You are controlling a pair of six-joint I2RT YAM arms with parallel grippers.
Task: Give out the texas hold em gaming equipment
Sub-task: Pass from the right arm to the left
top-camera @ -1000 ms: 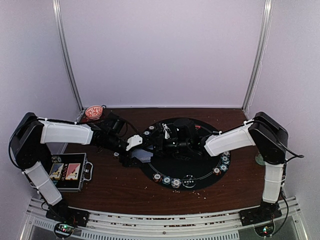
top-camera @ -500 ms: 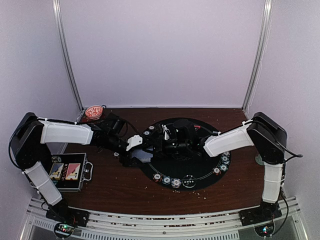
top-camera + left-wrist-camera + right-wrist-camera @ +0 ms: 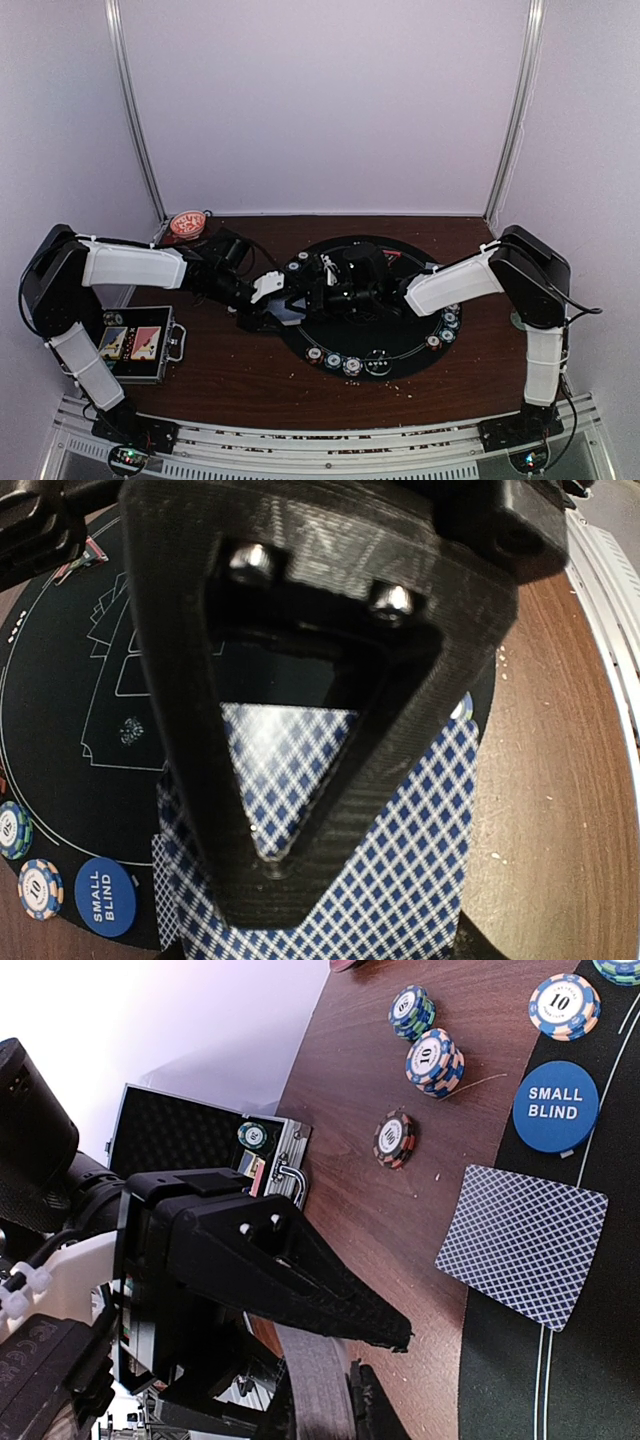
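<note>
Blue-checked cards [image 3: 400, 880] are held clamped in the left gripper [image 3: 270, 875], now brought closer to the right gripper [image 3: 335, 288], whose opening cannot be told, so a card hand-over seems near.

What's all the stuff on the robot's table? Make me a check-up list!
Surface: brown wooden table with round black felt mat.
Job's things: blue-and-white diamond-backed playing cards; single card flat at the mat's edge; striped poker chips; round blue SMALL BLIND button.
Clutter: open black case; small red bowl.
Grippers: left gripper looks shut on the cards; right gripper beside it, jaws unclear.
Cables: black cable along the right arm.
Surroundings: pale walls.
</note>
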